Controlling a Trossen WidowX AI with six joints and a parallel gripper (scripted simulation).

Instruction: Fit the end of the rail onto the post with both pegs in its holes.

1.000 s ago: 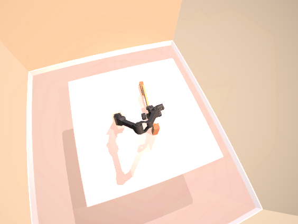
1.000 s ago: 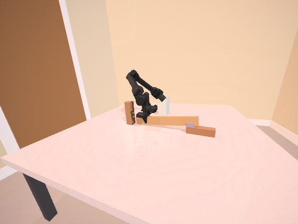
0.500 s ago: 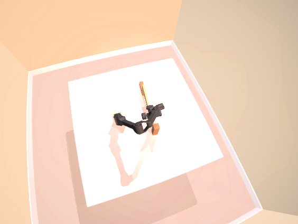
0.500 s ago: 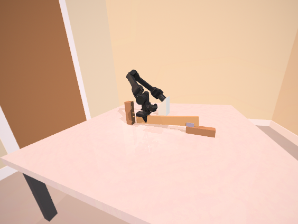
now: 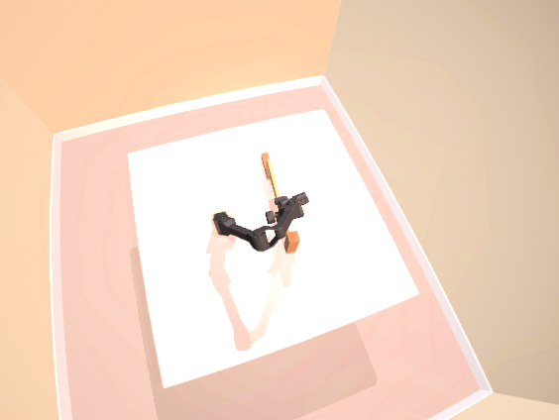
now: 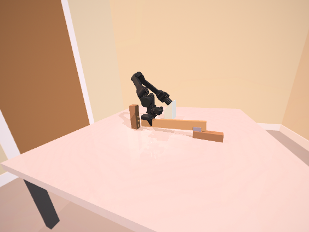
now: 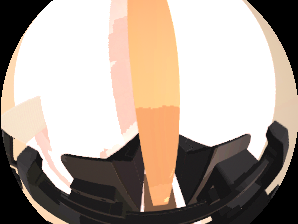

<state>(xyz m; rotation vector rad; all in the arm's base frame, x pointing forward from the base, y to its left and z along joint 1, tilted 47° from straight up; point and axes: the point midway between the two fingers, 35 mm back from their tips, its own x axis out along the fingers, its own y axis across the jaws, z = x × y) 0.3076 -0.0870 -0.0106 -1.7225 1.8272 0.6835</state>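
Note:
The long wooden rail (image 5: 274, 182) (image 6: 178, 124) (image 7: 155, 65) looks close to level. Its near end is raised off the table, and its far end sits at the grey bracket (image 6: 196, 129) on the low footboard block (image 5: 265, 157) (image 6: 212, 137). My gripper (image 5: 279, 202) (image 6: 150, 122) (image 7: 154, 133) is shut on the rail near its near end, with one finger on each side. The short upright post (image 5: 292, 242) (image 6: 134, 117) stands just beyond that end. In the exterior view a narrow gap shows between them, and small light peg details show on the post's face. The rail's holes are hidden.
The arm's pale base mount (image 6: 170, 110) stands behind the rail in the exterior view. The black arm (image 5: 260, 241) (image 6: 148, 101) bends over from it, with its elbow high above the rail and post. The table (image 6: 170, 175) extends around them.

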